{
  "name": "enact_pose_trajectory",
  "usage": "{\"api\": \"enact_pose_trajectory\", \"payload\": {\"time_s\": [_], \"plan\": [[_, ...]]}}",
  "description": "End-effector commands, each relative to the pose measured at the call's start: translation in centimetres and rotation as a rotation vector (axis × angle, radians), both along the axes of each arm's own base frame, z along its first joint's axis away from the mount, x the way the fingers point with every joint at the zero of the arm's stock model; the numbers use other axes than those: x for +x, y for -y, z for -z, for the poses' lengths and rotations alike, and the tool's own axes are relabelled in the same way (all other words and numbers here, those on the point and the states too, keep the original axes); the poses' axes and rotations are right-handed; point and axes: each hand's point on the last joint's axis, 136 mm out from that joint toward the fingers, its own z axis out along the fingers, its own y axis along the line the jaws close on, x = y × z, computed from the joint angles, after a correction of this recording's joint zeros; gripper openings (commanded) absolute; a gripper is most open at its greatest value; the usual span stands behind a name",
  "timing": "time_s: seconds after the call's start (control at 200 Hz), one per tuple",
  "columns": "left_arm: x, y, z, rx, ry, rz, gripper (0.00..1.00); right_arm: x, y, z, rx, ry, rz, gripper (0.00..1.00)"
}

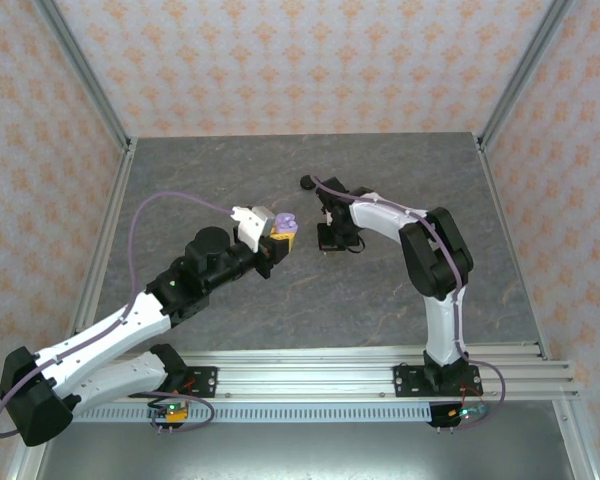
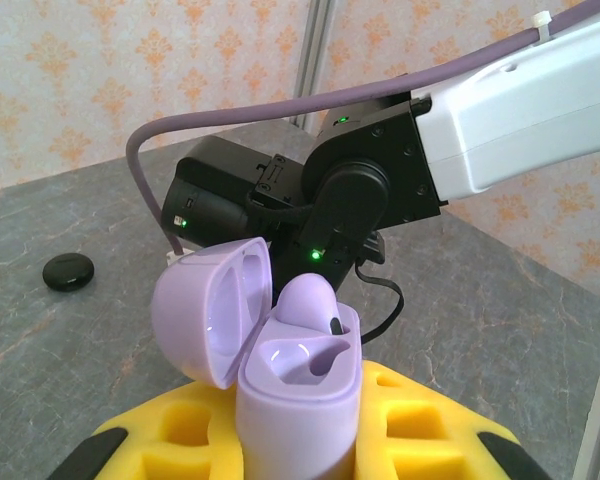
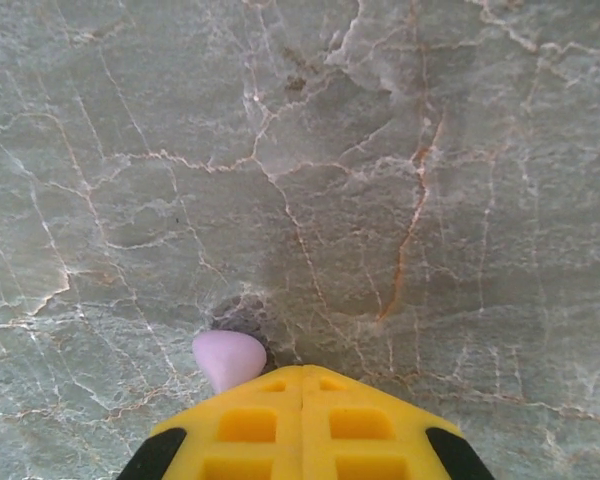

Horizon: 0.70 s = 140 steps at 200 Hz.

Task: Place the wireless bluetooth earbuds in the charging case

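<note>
Tabletop (image 1: 310, 300) grey veined stone, walls (image 1: 310, 60) floral-papered

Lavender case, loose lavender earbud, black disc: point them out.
lavender case (image 2: 300, 415), left wrist view, front of its base.
loose lavender earbud (image 3: 230, 358), right wrist view, its rounded body.
black disc (image 2: 68, 272), left wrist view, its middle.

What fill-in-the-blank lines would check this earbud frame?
The left gripper grips the lavender charging case, its lid ____.
One lavender earbud sits in the case; another lies on the ____ beside the shut right gripper.
The small round disc is coloured ____.
Missing: open; table; black.
</note>
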Motion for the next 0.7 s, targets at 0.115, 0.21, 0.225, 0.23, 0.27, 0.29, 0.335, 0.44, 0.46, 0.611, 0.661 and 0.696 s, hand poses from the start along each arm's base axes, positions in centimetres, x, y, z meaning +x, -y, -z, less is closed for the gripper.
{"api": "enact_pose_trajectory", "payload": {"time_s": [0.115, 0.21, 0.225, 0.23, 0.27, 0.29, 0.335, 0.44, 0.46, 0.611, 0.661, 0.696], "plan": [[-0.3, -0.4, -0.7, -0.02, 0.012, -0.015, 0.12, 0.9, 0.2, -0.9, -0.026, 0.038, 0.012, 0.03], [-0.3, -0.4, -0.6, -0.018, 0.011, -0.016, 0.12, 1.0, 0.6, -2.0, -0.038, 0.069, 0.02, 0.04], [-0.3, -0.4, -0.7, -0.018, 0.011, -0.017, 0.12, 1.0, 0.8, -2.2, -0.039, 0.074, 0.023, 0.04], [-0.3, -0.4, -0.7, -0.018, 0.011, -0.017, 0.12, 1.0, 0.8, -2.2, -0.04, 0.074, 0.022, 0.04], [-0.3, -0.4, -0.7, -0.017, 0.011, -0.016, 0.12, 1.0, 0.8, -2.8, -0.037, 0.086, 0.02, 0.05], [-0.3, -0.4, -0.7, -0.016, 0.012, -0.016, 0.12, 1.0, 0.9, -3.1, -0.034, 0.09, 0.021, 0.06], [-0.2, -0.5, -0.7, -0.015, 0.012, -0.019, 0.12, 1.0, 0.8, -3.7, -0.027, 0.101, 0.021, 0.08], [-0.2, -0.5, -0.7, -0.013, 0.012, -0.019, 0.12, 1.0, 0.3, -4.6, 0.005, 0.106, 0.012, 0.15], [-0.2, -0.5, -0.8, -0.014, 0.013, -0.02, 0.12, 1.0, 0.2, -4.6, 0.011, 0.101, 0.012, 0.18], [-0.2, -0.5, -0.8, -0.015, 0.013, -0.022, 0.12, 1.1, -0.8, -4.4, 0.054, 0.075, 0.028, 0.29], [-0.2, -0.5, -0.9, -0.016, 0.015, -0.023, 0.12, 1.2, -1.1, -4.3, 0.064, 0.068, 0.035, 0.31], [-0.2, -0.6, -0.9, -0.015, 0.014, -0.024, 0.12, 1.3, -1.2, -4.2, 0.065, 0.066, 0.04, 0.32]]}}
